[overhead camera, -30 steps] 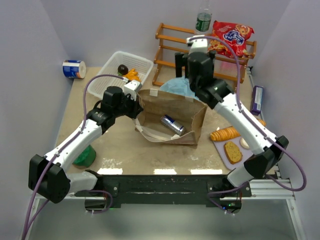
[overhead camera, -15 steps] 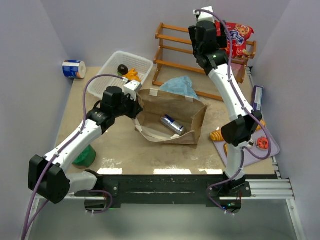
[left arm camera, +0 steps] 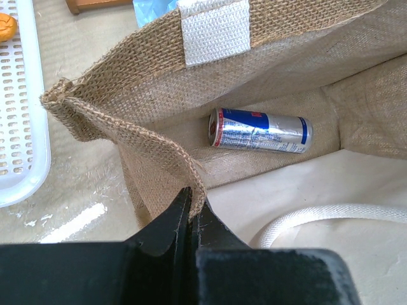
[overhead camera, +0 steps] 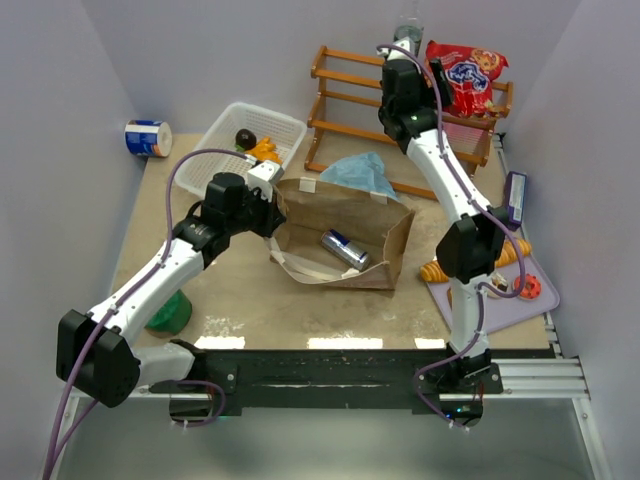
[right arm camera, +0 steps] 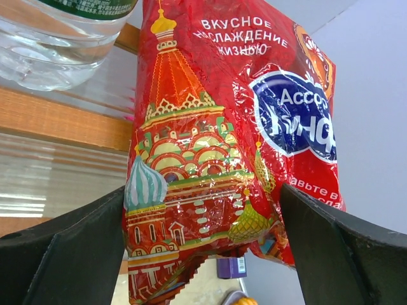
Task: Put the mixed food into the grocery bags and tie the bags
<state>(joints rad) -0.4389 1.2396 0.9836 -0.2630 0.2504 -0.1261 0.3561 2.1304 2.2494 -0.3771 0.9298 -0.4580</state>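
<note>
The brown bag (overhead camera: pixel 345 215) stands open mid-table with a red-blue soda can (overhead camera: pixel 345 250) lying inside. My left gripper (overhead camera: pixel 268 205) is shut on the bag's near-left rim. In the left wrist view the jaws (left arm camera: pixel 194 203) pinch the woven edge, with the soda can (left arm camera: pixel 259 130) beyond. My right gripper (overhead camera: pixel 432 68) is raised at the wooden rack (overhead camera: pixel 350 95), open. One finger stands on each side of the red crisp packet (right arm camera: pixel 222 146). The clear bottle (right arm camera: pixel 70 38) stands just left of the packet. The light blue plastic bag (overhead camera: pixel 360 172) lies crumpled behind the brown bag.
A white mesh basket (overhead camera: pixel 232 120) at the back left holds dark and orange toy produce (overhead camera: pixel 255 145). A blue-and-white can (overhead camera: pixel 148 137) lies by the left wall and a green round thing (overhead camera: pixel 170 312) near my left arm. A purple tray (overhead camera: pixel 500 305) with orange food and a purple box (overhead camera: pixel 515 198) are at the right.
My right arm has swung from above the blue plastic bag across to the back rack, and its open jaws now straddle the crisp packet. The left arm has stayed put, still gripping the bag rim.
</note>
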